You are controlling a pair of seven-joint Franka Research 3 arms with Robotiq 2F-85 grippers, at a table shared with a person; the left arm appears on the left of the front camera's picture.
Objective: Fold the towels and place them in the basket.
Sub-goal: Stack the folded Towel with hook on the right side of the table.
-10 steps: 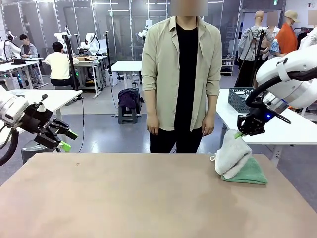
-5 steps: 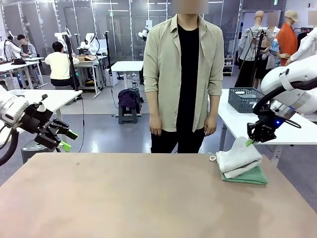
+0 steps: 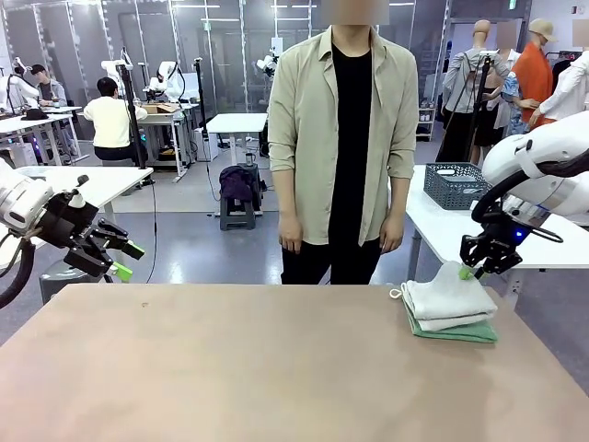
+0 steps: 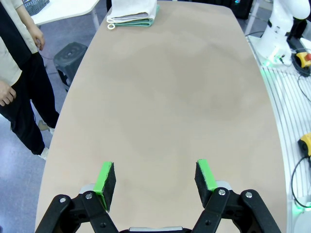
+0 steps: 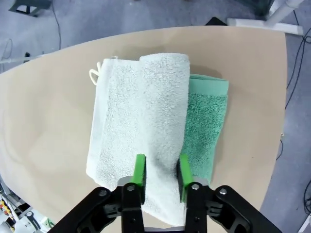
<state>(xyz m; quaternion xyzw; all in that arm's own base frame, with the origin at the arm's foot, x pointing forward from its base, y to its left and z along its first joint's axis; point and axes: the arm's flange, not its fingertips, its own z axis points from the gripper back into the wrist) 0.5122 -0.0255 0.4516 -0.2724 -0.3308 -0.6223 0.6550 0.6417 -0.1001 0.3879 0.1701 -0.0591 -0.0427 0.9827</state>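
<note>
Where the right gripper lifted the cream towel before, it now lies folded on the green towel at the bench's three o'clock edge, jaws parted; left gripper spread over open bench.

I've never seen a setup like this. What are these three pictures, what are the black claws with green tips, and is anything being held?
The claws are grippers, the two-fingered hands of two white robot arms at a shared table. A person stands at its far side.

The front view comes from a fixed camera between the arms. The other two come from cameras on the wrists, each looking along its own fingers.

The left gripper hangs open above bare tabletop, holding nothing.

The right gripper sits just over a folded cream-white towel, which lies on a folded green towel. Its jaws stand slightly apart with towel showing between them; whether they pinch it, I cannot tell.

A dark basket stands on another table behind.
</note>
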